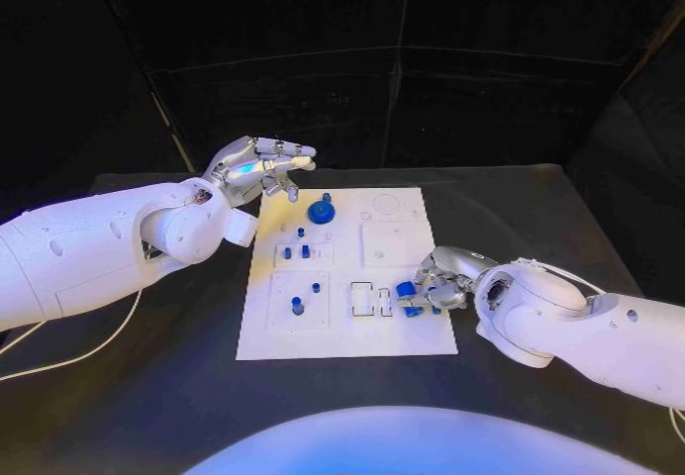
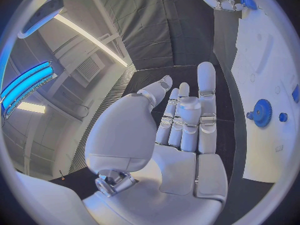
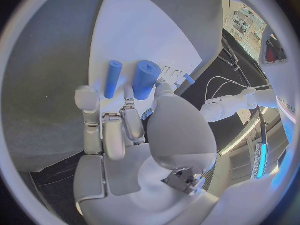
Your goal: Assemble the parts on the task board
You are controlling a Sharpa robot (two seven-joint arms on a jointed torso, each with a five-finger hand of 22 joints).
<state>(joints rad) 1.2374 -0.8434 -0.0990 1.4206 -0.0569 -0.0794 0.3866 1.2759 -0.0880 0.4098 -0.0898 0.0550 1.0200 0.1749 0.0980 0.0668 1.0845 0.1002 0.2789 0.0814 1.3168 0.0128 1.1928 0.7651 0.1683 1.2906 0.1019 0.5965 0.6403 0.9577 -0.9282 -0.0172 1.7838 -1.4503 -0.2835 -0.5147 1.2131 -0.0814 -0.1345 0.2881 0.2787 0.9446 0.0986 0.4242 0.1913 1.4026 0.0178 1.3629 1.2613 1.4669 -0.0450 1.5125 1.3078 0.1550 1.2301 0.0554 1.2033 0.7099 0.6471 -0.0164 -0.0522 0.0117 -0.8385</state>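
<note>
Task board (image 1: 349, 327): white plate, centre of the head frame on the black table (image 1: 571, 208). Left hand (image 1: 261, 168) raised off the board's upper-left corner, fingers apart, holding nothing. Blue gear (image 1: 322, 210) stands on the board's upper part, just below that hand. Right hand (image 1: 436, 284) lies on the board's right edge, fingers closing round a thick blue cylinder (image 3: 145, 79); thinner blue peg (image 3: 112, 78) beside it on the board

two bulky white arms with smooth rounded shells and small dark screw holes; thin white cables trail beside both. the left hand (image 1: 264, 168) and right hand (image 1: 440, 279) are silver, jointed metal.
</note>
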